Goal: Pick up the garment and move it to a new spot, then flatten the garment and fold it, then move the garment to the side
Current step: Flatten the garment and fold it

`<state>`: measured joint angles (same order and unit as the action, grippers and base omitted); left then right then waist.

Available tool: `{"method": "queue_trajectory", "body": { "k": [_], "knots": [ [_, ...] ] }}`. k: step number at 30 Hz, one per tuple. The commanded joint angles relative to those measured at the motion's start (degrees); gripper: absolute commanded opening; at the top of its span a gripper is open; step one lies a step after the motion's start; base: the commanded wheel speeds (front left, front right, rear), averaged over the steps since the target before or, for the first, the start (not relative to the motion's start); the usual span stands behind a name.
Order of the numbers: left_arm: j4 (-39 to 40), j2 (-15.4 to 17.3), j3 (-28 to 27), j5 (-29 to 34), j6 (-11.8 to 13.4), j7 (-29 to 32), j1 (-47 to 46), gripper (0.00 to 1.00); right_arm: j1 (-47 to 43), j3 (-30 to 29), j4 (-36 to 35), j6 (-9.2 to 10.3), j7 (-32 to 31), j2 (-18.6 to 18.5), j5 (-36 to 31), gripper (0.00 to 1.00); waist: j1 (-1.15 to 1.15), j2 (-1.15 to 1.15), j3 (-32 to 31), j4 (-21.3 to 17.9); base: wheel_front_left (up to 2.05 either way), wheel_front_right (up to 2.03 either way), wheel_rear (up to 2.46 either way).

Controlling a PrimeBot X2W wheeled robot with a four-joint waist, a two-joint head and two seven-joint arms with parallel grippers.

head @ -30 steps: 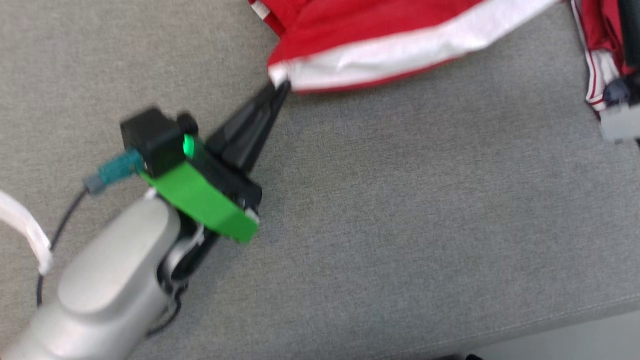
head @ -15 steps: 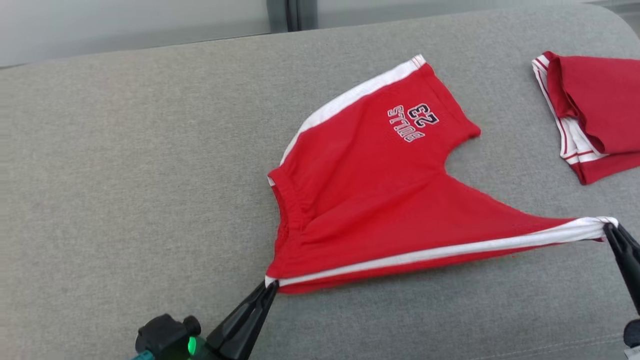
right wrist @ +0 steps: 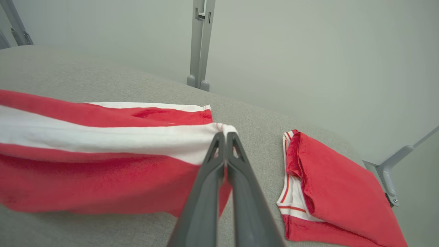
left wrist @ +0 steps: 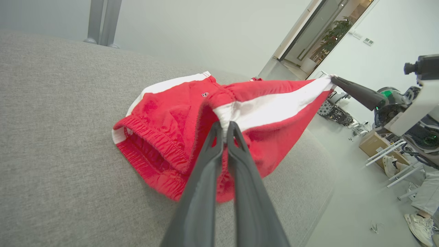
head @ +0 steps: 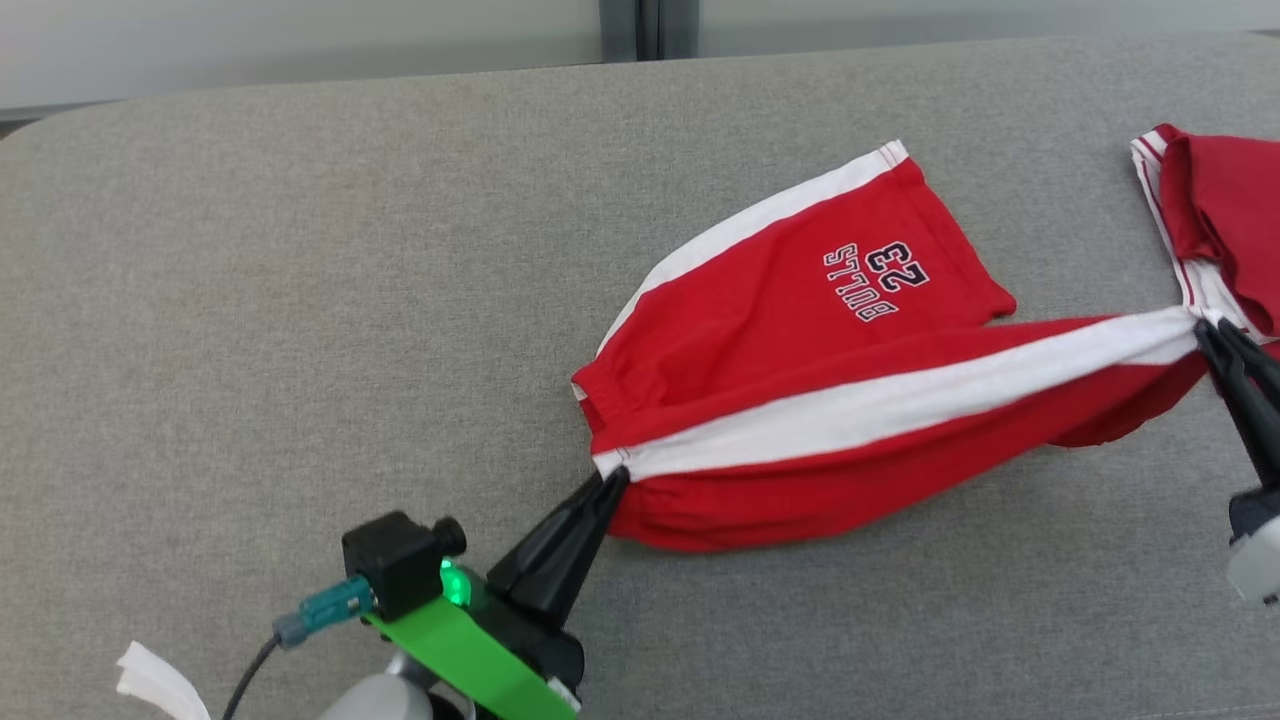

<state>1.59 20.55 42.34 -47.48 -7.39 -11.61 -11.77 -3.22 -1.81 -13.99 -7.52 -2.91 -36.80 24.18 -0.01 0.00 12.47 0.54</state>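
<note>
Red shorts with white side stripes [head: 800,330]: centre-right of head view, on grey fabric cushion [head: 300,300]. Long axis runs from lower centre up to right edge, waistband at left, leg hem at right; print reads upside down. Left gripper [head: 617,476] clenched on waistband end of stripe, right gripper [head: 1204,330] clenched on hem end; stripe taut between. Left wrist view: held edge lifted, waistband gaping. Folded red garment [head: 1225,200] just beyond right gripper, upper right.

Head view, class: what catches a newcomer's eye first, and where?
The red shorts with a white stripe, stretched mid-frame between two claws. The left claw pinches the waistband end at lower centre; the right claw pinches the hem at the right edge, beside a folded red garment.
</note>
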Motion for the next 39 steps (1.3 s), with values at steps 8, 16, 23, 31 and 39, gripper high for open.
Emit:
{"method": "queue_trajectory", "body": {
  "k": [8,16,23,31,39],
  "knots": [
    [-7.2,-1.4,1.4,-8.4,-0.1,-1.0,-11.3,0.0,19.5,10.5,12.7,0.07,-2.0,-4.8,6.3,0.0,0.01,0.0,6.1,2.7,0.0,0.0,0.0],
    [-13.3,-2.3,3.8,-16.1,-0.1,3.1,-20.7,0.0,37.2,23.0,22.0,0.07,-5.8,-10.4,17.2,0.0,0.01,0.0,10.8,5.5,0.0,0.0,0.0],
    [-17.8,-2.9,6.1,-19.3,-0.1,6.3,-26.8,0.0,49.6,34.6,28.0,0.07,-8.8,-13.9,21.6,0.0,0.01,0.0,14.1,7.7,0.0,0.0,0.0],
    [-19.4,-3.1,8.4,-21.2,-0.1,4.8,-30.0,0.0,59.0,44.9,34.8,0.07,-5.5,-15.2,23.7,0.0,0.01,0.0,15.6,9.3,0.0,0.0,0.0],
    [-21.4,-2.7,11.1,-22.8,-0.1,2.7,-31.4,0.9,63.4,51.5,41.7,0.07,3.8,-13.3,24.4,1.0,0.01,0.0,14.2,8.8,0.0,0.0,0.0]
  ]
}}
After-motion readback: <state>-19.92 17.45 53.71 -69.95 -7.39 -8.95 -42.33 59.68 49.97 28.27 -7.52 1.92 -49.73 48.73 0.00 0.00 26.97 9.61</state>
